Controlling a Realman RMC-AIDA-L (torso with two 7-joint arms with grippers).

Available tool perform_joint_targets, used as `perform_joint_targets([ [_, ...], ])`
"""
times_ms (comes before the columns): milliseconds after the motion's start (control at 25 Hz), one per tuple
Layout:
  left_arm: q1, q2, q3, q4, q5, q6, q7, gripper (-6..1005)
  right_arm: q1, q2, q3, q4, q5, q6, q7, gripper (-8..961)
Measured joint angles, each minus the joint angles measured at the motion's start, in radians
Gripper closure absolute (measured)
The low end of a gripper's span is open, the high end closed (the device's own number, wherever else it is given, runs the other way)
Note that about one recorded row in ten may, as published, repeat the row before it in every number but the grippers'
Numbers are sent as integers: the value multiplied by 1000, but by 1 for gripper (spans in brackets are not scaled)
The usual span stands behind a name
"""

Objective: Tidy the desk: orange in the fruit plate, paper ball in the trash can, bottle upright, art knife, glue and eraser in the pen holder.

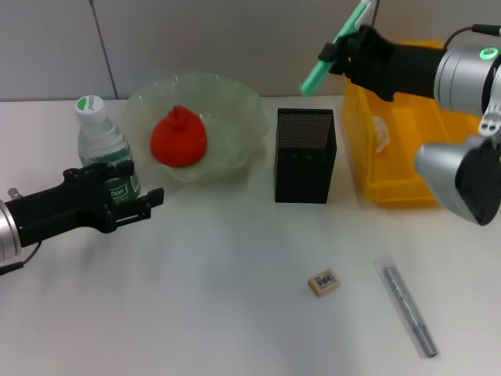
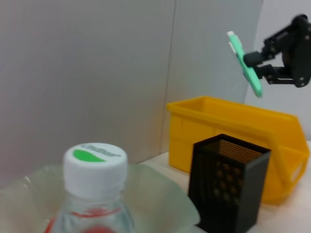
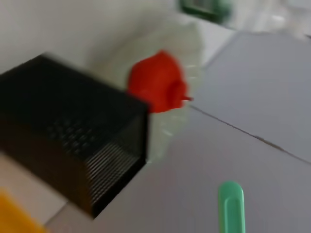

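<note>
Now | right claw (image 1: 338,48) pinches slim mint-green art knife (image 1: 332,47), tilted, above pen holder (image 1: 305,155) | left claw (image 1: 135,202) beside upright bottle (image 1: 104,149), spread | knife blade unseen.

The bottle (image 1: 106,153) carries a dark green label with white lettering ending in "bon"; the rest is hidden. Its cap (image 2: 95,167) bears print too blurred to read. The eraser (image 1: 324,282), well in front of the bottle, shows an unreadable barcode label.
</note>
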Motion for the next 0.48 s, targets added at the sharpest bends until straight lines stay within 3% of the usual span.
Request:
perform_joint_targets([
  [240,-2,-2,1,-3,-40,-2,36,214,-22,3,-54,55,36,112,-369,737],
  [480,2,-4,1,-29,-51,12,39,213,-46,4,-69,51,61,118,-529,734],
])
